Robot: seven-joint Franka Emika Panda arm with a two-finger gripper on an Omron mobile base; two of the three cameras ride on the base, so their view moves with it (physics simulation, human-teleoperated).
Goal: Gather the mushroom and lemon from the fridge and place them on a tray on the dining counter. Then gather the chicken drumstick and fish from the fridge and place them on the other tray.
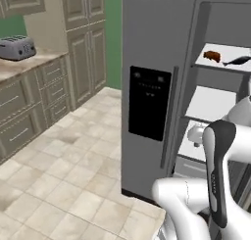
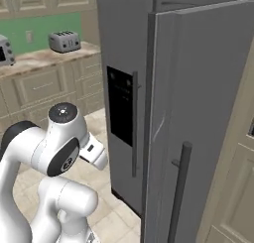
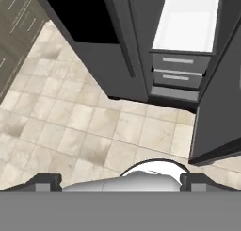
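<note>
The arm [image 1: 218, 175] sits folded before the fridge [image 1: 157, 87], its gripper [image 3: 120, 182] wide open and empty, aimed at the floor. Chicken drumstick [image 1: 212, 56] and fish [image 1: 237, 61] lie on the upper shelf [image 1: 220, 66], reachable through the open door [image 2: 198, 118].

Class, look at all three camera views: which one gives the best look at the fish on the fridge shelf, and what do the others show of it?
The left base view: the dark fish lies on the upper fridge shelf, beside the chicken drumstick. In the right base view the open fridge door blocks the interior. The hand view looks down at lower shelves and drawers.
</note>
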